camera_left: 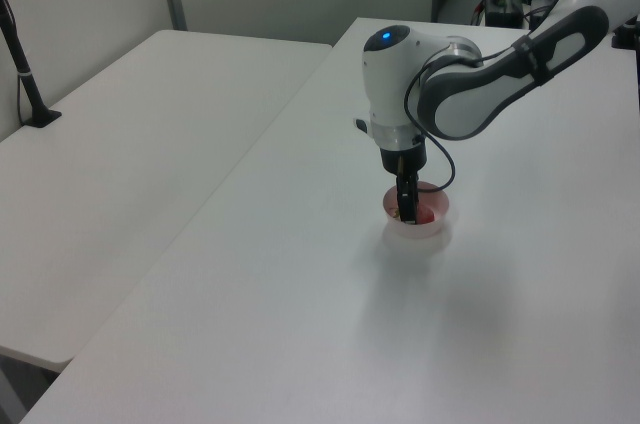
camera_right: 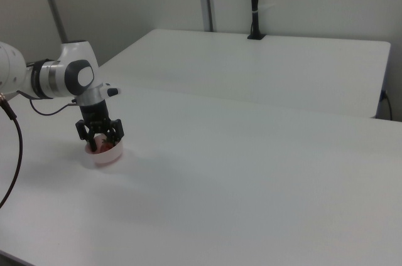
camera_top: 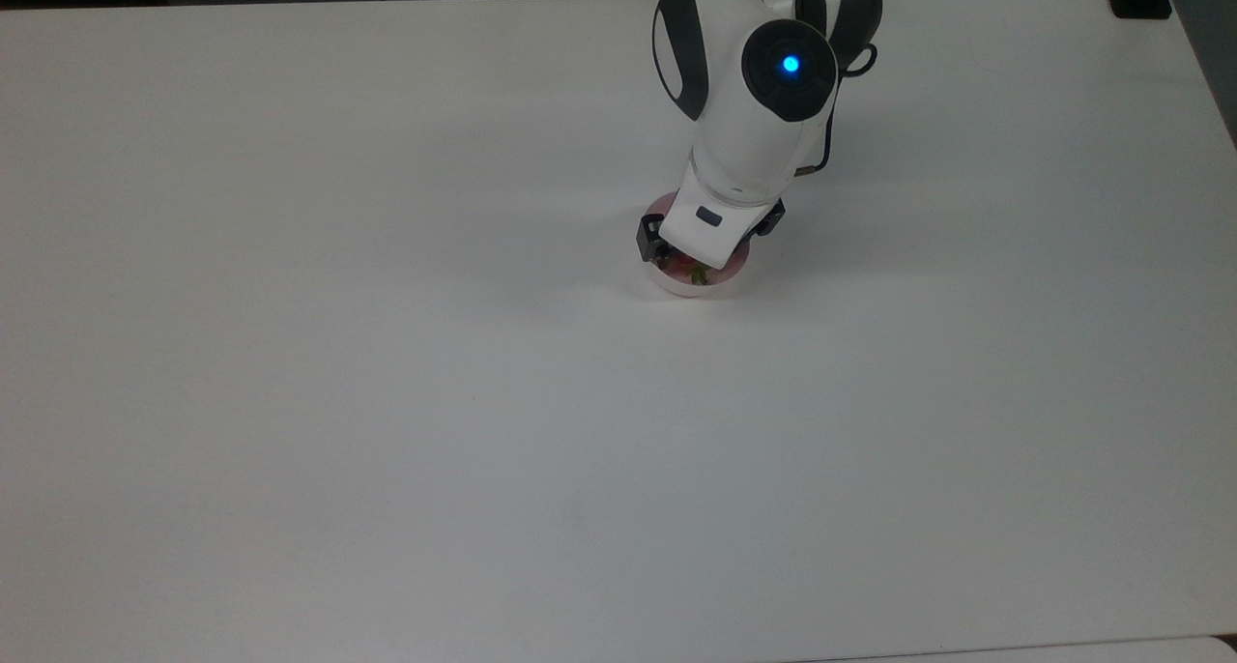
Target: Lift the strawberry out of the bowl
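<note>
Strawberry-picking is the job, and the scene runs from a wide white bench point(camera_top: 387, 402) down to one small fruit. A second white table point(camera_right: 264, 65) stands behind it in the right view, well away from the jaws.

The Panda arm point(camera_left: 480, 94) reaches across the bench and bends at the wrist so that the hand points straight down. The gripper point(camera_right: 99, 142) has its jaws dipped inside the rim of the pale pink bowl point(camera_right: 107, 156); in the right view they stand apart, one dark finger on each side of the red shape between them, not visibly pressed on it.

That bowl sits directly beneath the jaws and around their tips, its wall close outside each finger.

Smallest is the strawberry point(camera_top: 682, 263), lying on the bowl's floor between the jaws, with its green cap point(camera_top: 698, 274) poking out just past them toward the top view's bottom edge. Most of the fruit is hidden under the hand.

It looks light and glossy, so probably slippery, and it may be soft enough to bruise. The red body at its widest part seems the best place to hold, with gentle pressure; the leafy cap would likely give way. The bowl is light too and could shift if a finger catches its wall.
</note>
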